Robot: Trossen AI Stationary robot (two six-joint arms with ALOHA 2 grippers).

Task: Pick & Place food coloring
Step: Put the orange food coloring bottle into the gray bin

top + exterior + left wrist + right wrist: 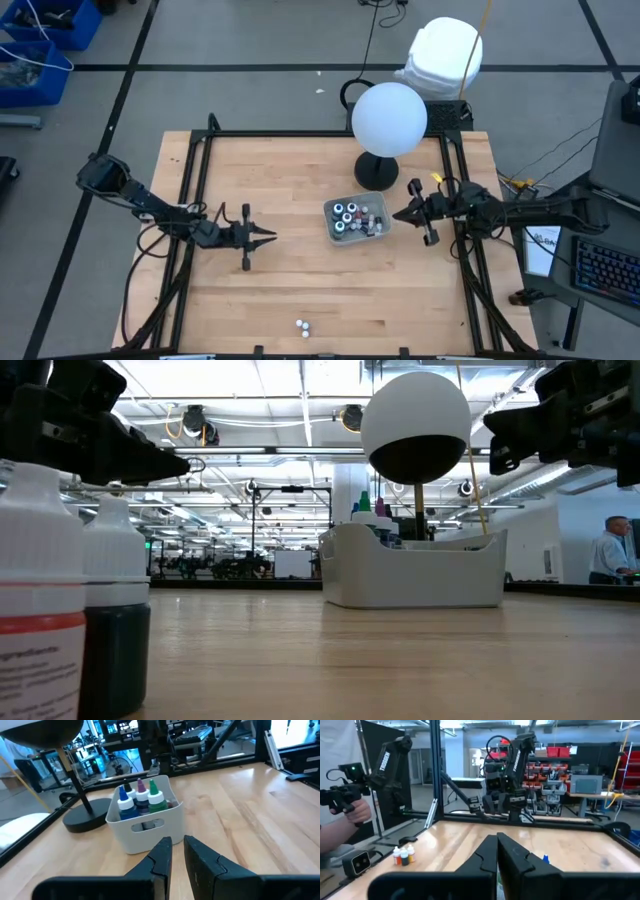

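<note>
Several food coloring bottles point(352, 216) stand upright in a small pale tray point(336, 232) at the table's middle; the left wrist view shows blue, purple and green ones point(142, 800) in it. A few more bottles point(302, 325) stand on their bases near the table's front edge, close up in the low view point(110, 610). My left gripper point(272, 237) hovers left of the tray, pointing at it, its fingers point(177, 842) open by a narrow gap with nothing between them. My right gripper point(396, 214) hangs just right of the tray, shut and empty point(497, 837).
A lamp with a white ball shade point(390, 120) stands on a black round base point(377, 172) just behind the tray. A dark frame point(200, 200) runs along the table's edges. A person's hand point(355, 812) shows beyond the table. Bare wood lies between tray and front edge.
</note>
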